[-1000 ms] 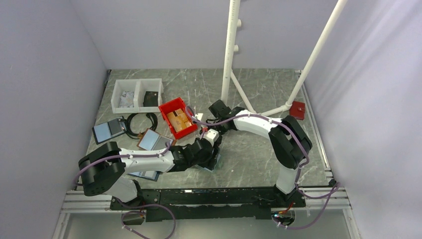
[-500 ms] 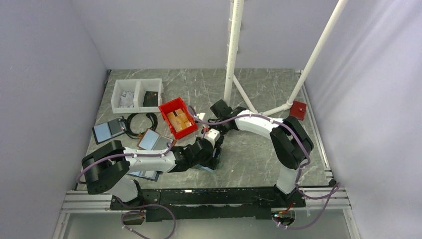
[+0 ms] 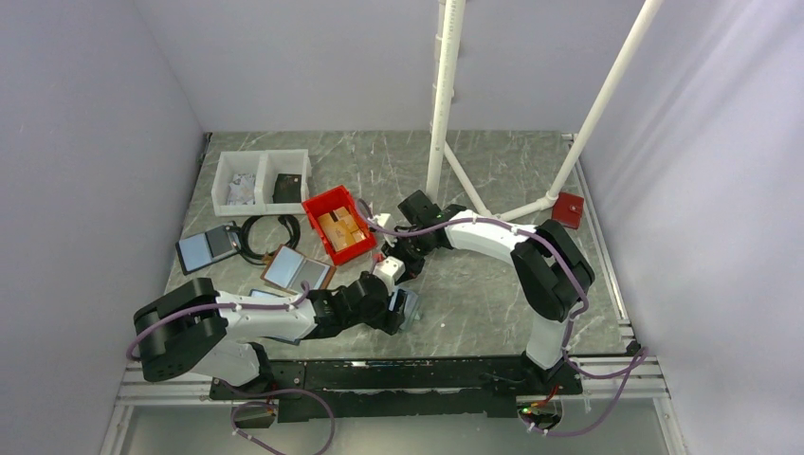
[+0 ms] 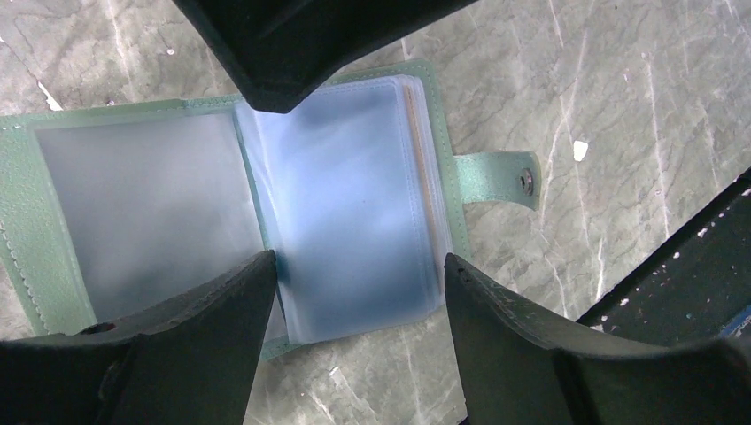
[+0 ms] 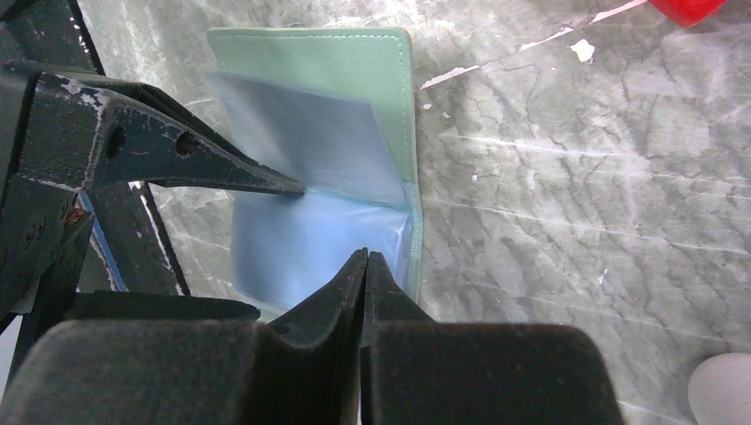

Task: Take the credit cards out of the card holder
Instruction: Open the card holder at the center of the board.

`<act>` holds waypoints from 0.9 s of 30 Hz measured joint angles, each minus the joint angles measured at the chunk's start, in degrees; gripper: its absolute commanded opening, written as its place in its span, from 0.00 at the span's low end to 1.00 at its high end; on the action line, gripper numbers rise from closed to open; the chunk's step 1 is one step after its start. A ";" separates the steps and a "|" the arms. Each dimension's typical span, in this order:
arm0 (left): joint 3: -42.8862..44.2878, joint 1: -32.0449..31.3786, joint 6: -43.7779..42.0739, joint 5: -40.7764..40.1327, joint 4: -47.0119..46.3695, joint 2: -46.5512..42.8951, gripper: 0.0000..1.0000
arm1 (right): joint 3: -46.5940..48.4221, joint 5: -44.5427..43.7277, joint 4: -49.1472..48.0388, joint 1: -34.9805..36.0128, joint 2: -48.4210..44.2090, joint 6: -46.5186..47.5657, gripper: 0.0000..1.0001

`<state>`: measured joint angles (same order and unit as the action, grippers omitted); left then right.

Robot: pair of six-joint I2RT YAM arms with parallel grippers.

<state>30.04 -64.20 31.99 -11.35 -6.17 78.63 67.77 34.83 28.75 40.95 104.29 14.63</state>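
**While the card holder lies open: table contents, left to right**

Where the table (image 3: 493, 303) begins on my left, I list a white two-part bin (image 3: 261, 178), a navy-edged folder (image 3: 207, 248), a black cable loop (image 3: 258, 237), a brown-edged folder (image 3: 296, 270) and a red bin (image 3: 338, 225) holding tan pieces. All of these lie apart from my fingers.

- **My left gripper (image 4: 354, 270):** jaws spread wide, low over the card holder, gripping nothing. One fingertip sits at the centre fold, the other just past the right panel's outer edge.
- **Card holder (image 4: 150, 204):** flat on the table near the front edge, between my two arms. It is opened, with a teal-green border, two pale blue clear-pocket panels and a snap tab (image 4: 496, 177) sticking out sideways.
- **Credit cards (image 4: 423, 177):** in the pocket stack beside the tab; only a thin orange-tan edge shows.
- **My right gripper (image 5: 365, 258):** fingers pressed together, tips at the holder's fold. I cannot tell whether a clear leaf is caught.
- **Far right:** white poles (image 3: 607, 85), red block (image 3: 567, 207).
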 measured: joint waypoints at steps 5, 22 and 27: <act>-0.02 0.00 0.02 -0.07 -0.07 0.15 0.75 | 0.00 0.20 0.00 -0.11 0.00 -0.09 0.02; 2.69 0.00 0.96 -2.49 0.28 3.52 0.42 | 0.00 3.23 0.63 -0.79 -0.81 0.63 0.02; 0.96 0.24 2.64 -2.47 0.13 1.40 0.30 | 0.04 3.89 1.16 -0.90 -2.36 1.20 0.02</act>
<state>31.00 -63.96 34.63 -13.82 -6.04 80.03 67.81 38.72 29.91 40.05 101.93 15.84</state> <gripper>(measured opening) 0.340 0.025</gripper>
